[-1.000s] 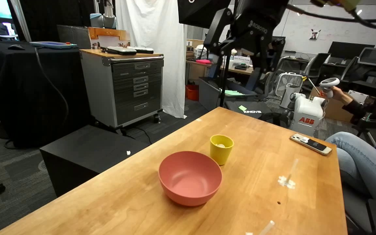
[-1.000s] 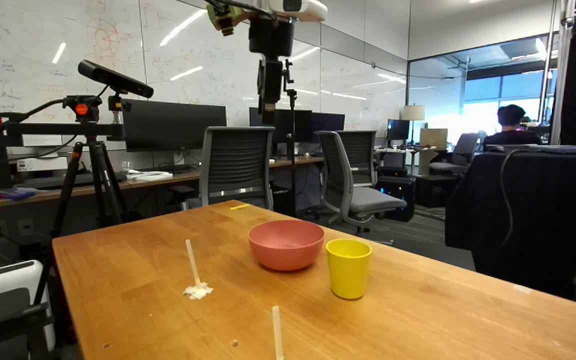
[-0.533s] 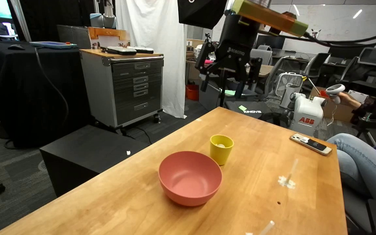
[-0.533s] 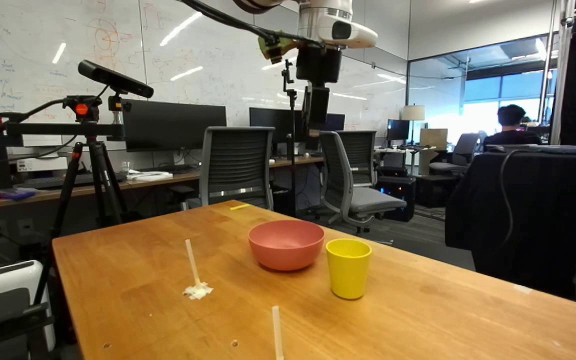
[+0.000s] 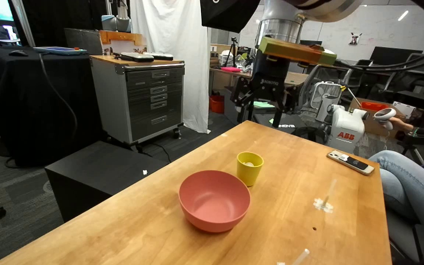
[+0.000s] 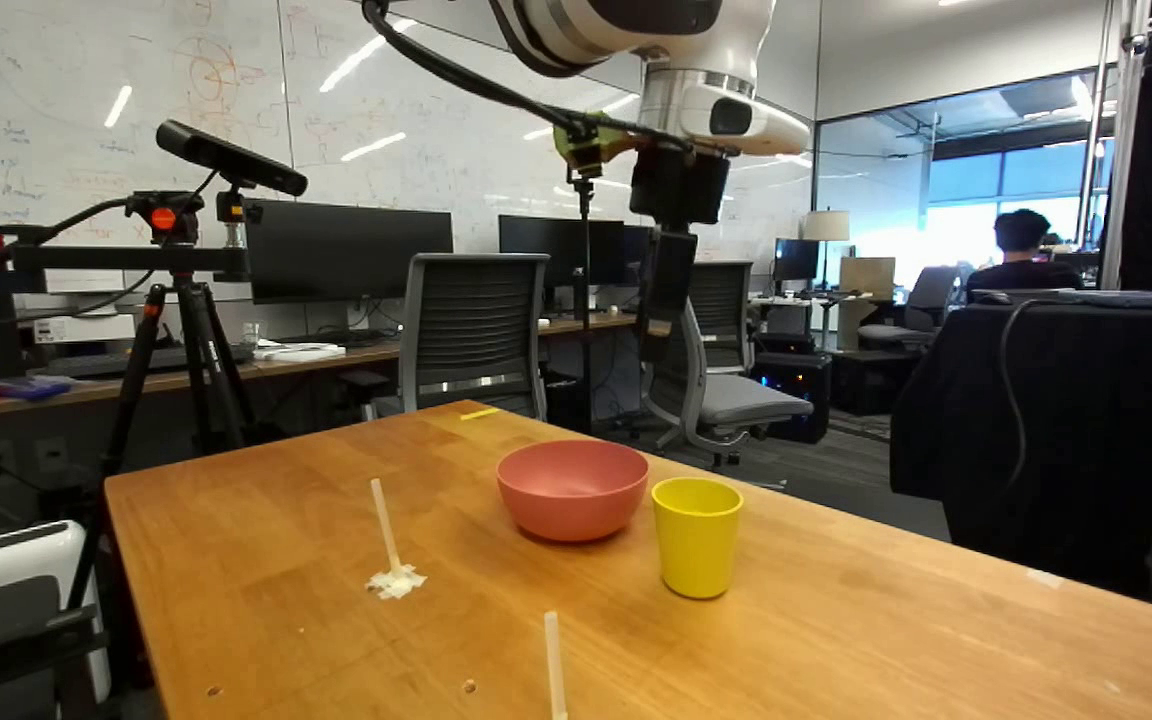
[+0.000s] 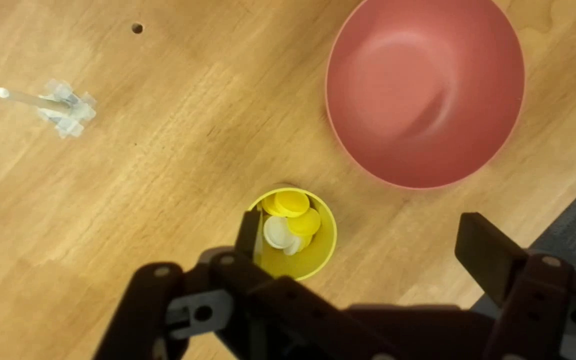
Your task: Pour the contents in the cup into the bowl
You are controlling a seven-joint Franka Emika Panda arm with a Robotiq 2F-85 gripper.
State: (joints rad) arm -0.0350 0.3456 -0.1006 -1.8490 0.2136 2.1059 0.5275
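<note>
The yellow cup (image 5: 248, 176) stands upright on the wooden table, close beside the salmon bowl (image 5: 214, 200). Both also show in an exterior view, the cup (image 6: 697, 545) in front of the bowl (image 6: 572, 500). In the wrist view the contents (image 7: 295, 225), several yellow and white rounded pieces, lie inside the cup (image 7: 322, 252). The bowl (image 7: 398, 85) looks empty. My gripper (image 5: 259, 118) is open and empty, well above the table. In the wrist view the left finger (image 7: 249, 232) overlaps the cup's left edge in the picture, and the gap of the gripper (image 7: 360, 220) lies mostly right of the cup.
A thin pale stick (image 6: 385, 525) stands taped to the table, and another stick (image 6: 555, 665) stands nearer the camera. A phone (image 5: 350, 162) lies at the table's edge beside a seated person's leg (image 5: 407, 184). The table edge (image 7: 563, 215) runs beyond the bowl and cup.
My gripper has come down and moved across towards the cup, rightward in an exterior view. It stays open. The cup and bowl have not moved.
</note>
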